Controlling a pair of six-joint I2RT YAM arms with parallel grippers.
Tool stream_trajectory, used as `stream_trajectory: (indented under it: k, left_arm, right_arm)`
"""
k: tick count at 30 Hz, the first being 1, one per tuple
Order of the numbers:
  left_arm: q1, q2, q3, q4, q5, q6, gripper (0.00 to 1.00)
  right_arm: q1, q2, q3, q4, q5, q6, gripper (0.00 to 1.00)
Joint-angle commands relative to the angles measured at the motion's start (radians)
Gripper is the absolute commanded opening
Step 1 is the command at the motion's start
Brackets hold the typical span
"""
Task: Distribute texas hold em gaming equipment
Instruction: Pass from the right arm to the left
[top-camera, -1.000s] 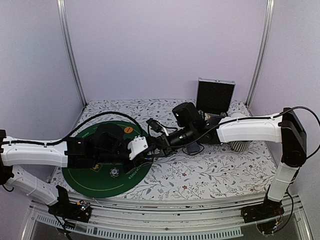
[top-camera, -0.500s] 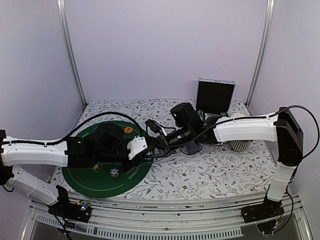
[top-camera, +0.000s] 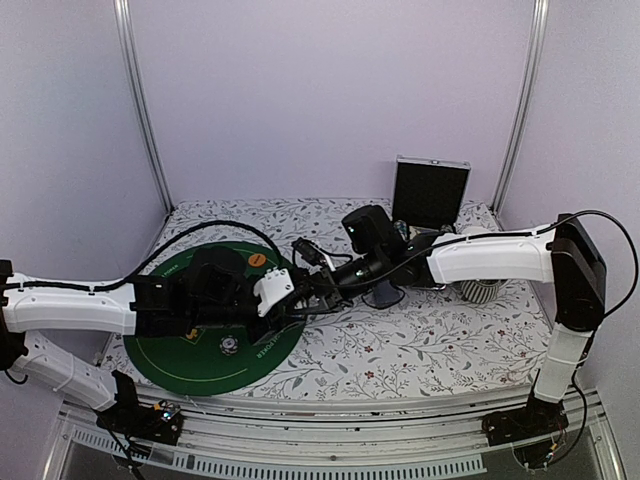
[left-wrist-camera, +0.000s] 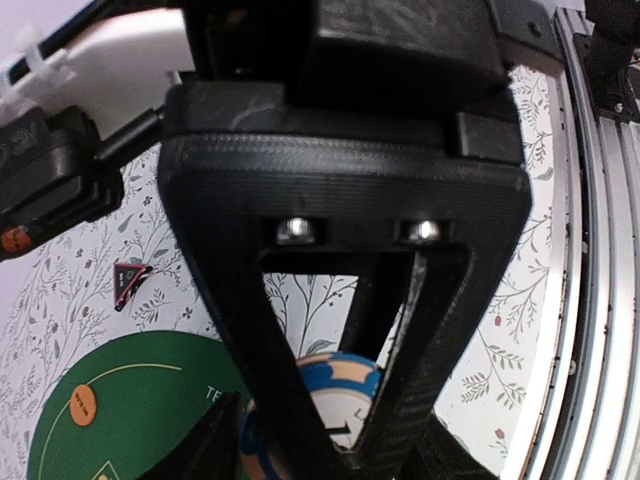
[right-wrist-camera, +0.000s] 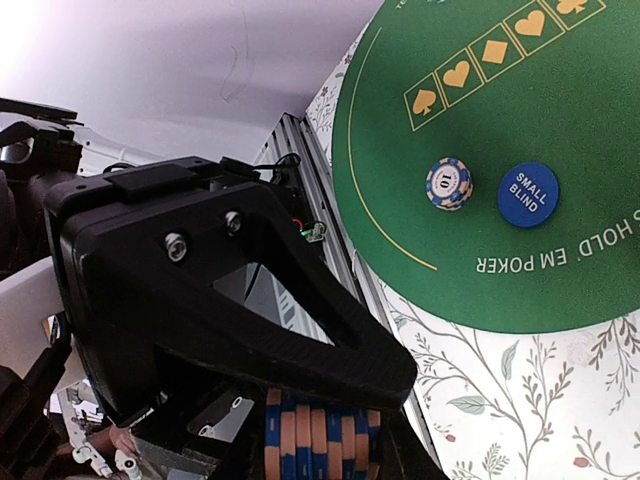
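Orange-and-blue striped, a stack of chips (right-wrist-camera: 318, 438) sits clamped in the right pincer (top-camera: 312, 293). At its two o'clock on the green mat (right-wrist-camera: 600, 120) lie a single chip (right-wrist-camera: 449, 183) and, just beside it, the blue disc (right-wrist-camera: 528, 194). The left pincer (left-wrist-camera: 352, 430) hovers over the mat; it is partly open. An orange disc (left-wrist-camera: 82, 402) lies at its nine o'clock, a triangular marker (left-wrist-camera: 127, 283) at ten.
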Motion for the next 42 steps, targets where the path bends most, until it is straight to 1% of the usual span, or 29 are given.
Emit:
stream_trajectory:
  k: [1,2,3,4,6,7,9,11,13,14,17,19,23,26,28,30,31,33,35,42]
  left_arm:
    - [0.006,0.018,0.023,0.015,-0.017,-0.002,0.49]
    - [0.006,0.025,0.026,0.012,-0.015,0.0,0.44]
    - [0.007,0.028,0.026,0.012,-0.008,0.001,0.43]
    - [0.007,0.032,0.026,0.011,0.003,0.002,0.46]
    - [0.006,0.044,0.029,0.003,0.018,0.005,0.54]
    - [0.007,0.05,0.031,-0.003,0.018,0.007,0.56]
    - [0.008,0.063,0.037,-0.01,0.008,0.012,0.56]
    - [0.008,0.072,0.042,-0.012,-0.004,0.016,0.52]
    - [0.011,0.081,0.051,-0.015,-0.006,0.018,0.48]
    - [0.013,0.086,0.054,-0.019,-0.006,0.018,0.43]
    - [0.019,0.093,0.061,-0.022,-0.007,0.015,0.27]
    - [0.022,0.089,0.059,-0.013,0.001,0.013,0.2]
    - [0.031,0.073,0.051,0.014,0.029,0.007,0.0]
    - [0.036,0.065,0.048,0.023,0.044,0.004,0.0]
    - [0.041,0.066,0.052,0.017,0.054,0.003,0.0]
    - [0.044,0.072,0.064,-0.004,0.065,0.001,0.0]
    - [0.046,0.075,0.071,-0.018,0.069,0.0,0.0]
    - [0.049,0.086,0.084,-0.038,0.075,-0.003,0.0]
    - [0.051,0.09,0.089,-0.046,0.08,-0.006,0.0]
    - [0.064,0.096,0.093,-0.052,0.125,-0.014,0.0]
  right_arm:
    - [-0.012,-0.017,-0.017,0.008,0.009,-0.005,0.02]
    - [-0.012,-0.016,-0.017,0.012,0.008,-0.002,0.02]
    - [-0.012,-0.016,-0.018,0.015,0.007,-0.001,0.02]
    - [-0.012,-0.018,-0.018,0.02,0.005,0.001,0.02]
    - [-0.012,-0.021,-0.019,0.027,0.004,0.003,0.02]
    - [-0.014,-0.021,-0.017,0.029,0.006,0.004,0.02]
    - [-0.017,-0.016,-0.017,0.03,0.007,0.003,0.02]
    - [-0.021,-0.007,-0.016,0.031,0.004,0.002,0.02]
    - [-0.022,-0.002,-0.017,0.04,-0.001,0.006,0.02]
    - [-0.024,-0.001,-0.016,0.044,-0.004,0.007,0.02]
    - [-0.024,0.002,-0.01,0.044,-0.008,0.005,0.02]
    - [-0.024,0.002,-0.014,0.044,-0.009,0.004,0.02]
    - [-0.025,0.002,-0.02,0.045,-0.008,0.001,0.02]
    - [-0.026,0.002,-0.022,0.044,-0.006,-0.002,0.03]
    - [-0.029,0.002,-0.023,0.044,-0.005,-0.003,0.07]
    - [-0.033,0.003,-0.028,0.045,-0.002,-0.001,0.16]
    - [-0.036,0.003,-0.031,0.045,-0.002,0.0,0.23]
    - [-0.041,0.004,-0.036,0.042,0.002,0.0,0.3]
    - [-0.044,0.006,-0.037,0.043,0.004,-0.001,0.34]
    - [-0.045,0.008,-0.029,0.042,-0.002,-0.003,0.41]
